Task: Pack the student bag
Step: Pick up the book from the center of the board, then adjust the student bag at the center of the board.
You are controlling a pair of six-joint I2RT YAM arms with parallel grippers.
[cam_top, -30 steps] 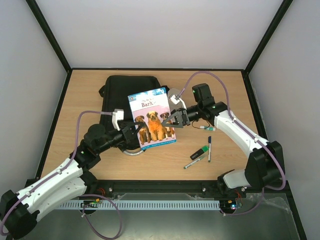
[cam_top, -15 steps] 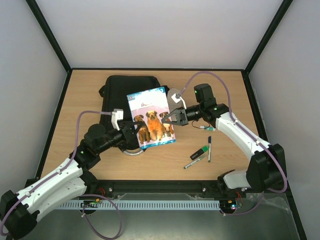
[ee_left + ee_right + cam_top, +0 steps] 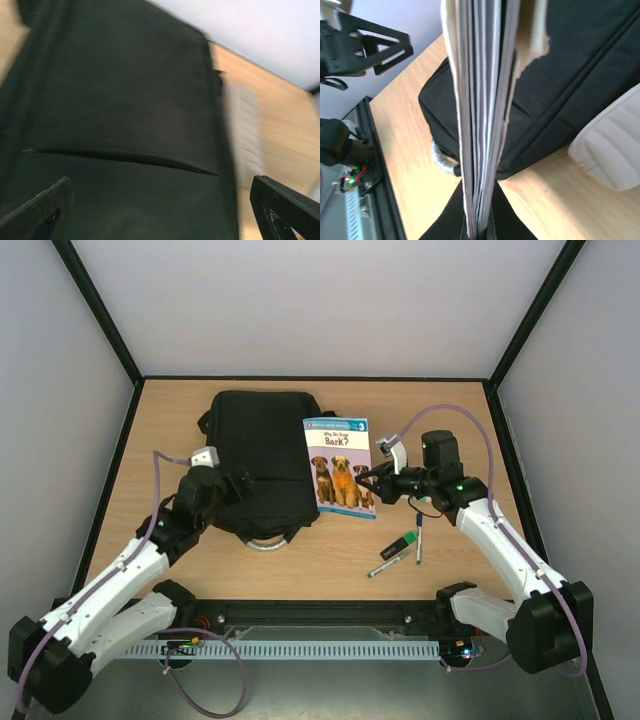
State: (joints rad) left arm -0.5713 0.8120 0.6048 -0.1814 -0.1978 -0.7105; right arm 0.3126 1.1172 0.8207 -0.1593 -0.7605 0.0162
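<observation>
bag (image 3: 262, 455): lying flat on the worktop (image 3: 160, 420), back left of centre, grey loop handle (image 3: 268, 543) pointing toward the arm bases; no opening showing from above
right pincer (image 3: 372, 483): pinching the book (image 3: 340, 467) at its lower right edge, holding it upright, cover facing front, just beside the bag's right side
left pincer (image 3: 236, 486): hovering spread over the bag's near-left part, gripping nothing
step, probably: getting the book to the bag mouth, mouth not yet opened
doing it well: opening and holding the zip edge with the left pincer first; sliding the book in thin edge first; gripping firmly, thin pages likely bending
writing: showing "Bark?" in large letters, "3" in top corner, small line above too small to read; three dogs pictured
nearby: pens (image 3: 418, 536) and green marker (image 3: 401, 543) lying loose near the right arm
</observation>
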